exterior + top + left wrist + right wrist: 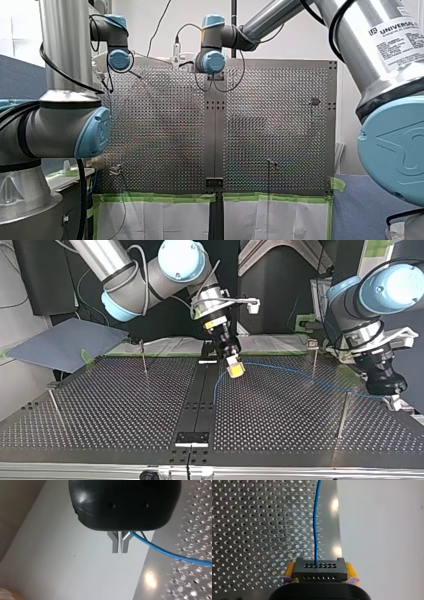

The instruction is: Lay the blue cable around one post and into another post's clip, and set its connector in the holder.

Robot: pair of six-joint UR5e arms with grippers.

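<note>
Clamps connector (320, 572) in right gripper (235, 370), pinches blue cable (165, 552) in closed left gripper (120, 545); routing and seating not yet started.

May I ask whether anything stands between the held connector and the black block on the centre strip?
Nothing visible does, apart from the blue cable's own curve; the posts stand off to either side.

Arms, my left arm (55, 125) and my right arm (385, 45): silver tubes, pale-blue joint caps, black cables. Right arm has a white printed label, "UNIVERS…" legible.
Left hand (120, 547): glossy black housing, grey metal fingers (115, 543).
Right hand (321, 571): black body, yellow pads (351, 571).
</note>
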